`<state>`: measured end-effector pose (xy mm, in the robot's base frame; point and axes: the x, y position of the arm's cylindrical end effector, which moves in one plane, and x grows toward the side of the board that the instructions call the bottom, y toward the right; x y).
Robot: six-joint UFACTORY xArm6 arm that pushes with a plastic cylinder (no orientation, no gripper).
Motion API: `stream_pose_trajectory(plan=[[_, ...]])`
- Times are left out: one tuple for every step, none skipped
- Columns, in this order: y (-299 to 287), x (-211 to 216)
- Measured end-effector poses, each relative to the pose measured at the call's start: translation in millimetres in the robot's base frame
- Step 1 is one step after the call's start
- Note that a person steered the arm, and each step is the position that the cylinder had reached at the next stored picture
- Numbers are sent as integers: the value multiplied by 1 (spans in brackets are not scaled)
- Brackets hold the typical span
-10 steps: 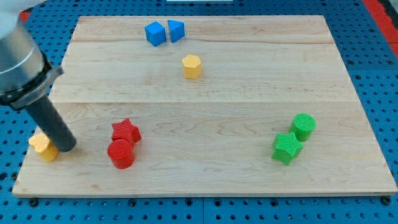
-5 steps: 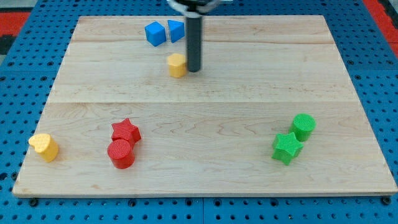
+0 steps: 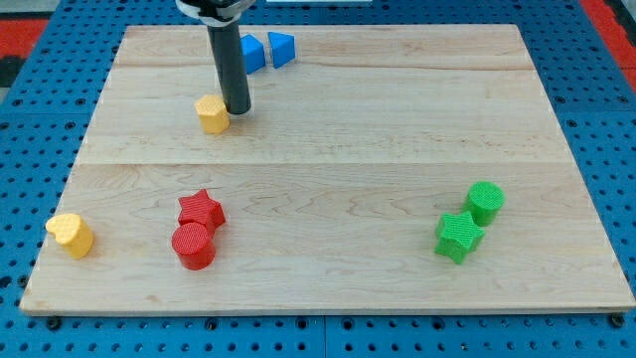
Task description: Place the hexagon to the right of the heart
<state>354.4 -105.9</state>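
Note:
The yellow hexagon (image 3: pixel 211 114) lies on the wooden board's upper left part. My tip (image 3: pixel 238 107) rests against the hexagon's right side, touching it. The yellow heart (image 3: pixel 70 235) lies near the board's lower left edge, far below and left of the hexagon.
A blue cube (image 3: pixel 251 52), partly behind the rod, and a blue triangle (image 3: pixel 281 48) sit at the view's top. A red star (image 3: pixel 201 210) and red cylinder (image 3: pixel 193 246) are at lower left. A green cylinder (image 3: pixel 485 202) and green star (image 3: pixel 458 237) are at lower right.
The tip went from beside the heart up to the hexagon's right side, then pushed the hexagon leftward and slightly down across the board.

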Motion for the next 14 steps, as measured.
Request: stream_pose_trajectory(plan=[[43,-7],[75,-9],[52,-18],[-20,-8],[-24,44],[-33,42],[-25,49],[-65,62],[-62,53],[-56,42],[-48,49],[-69,61],[-55,-2],[-106,32]])
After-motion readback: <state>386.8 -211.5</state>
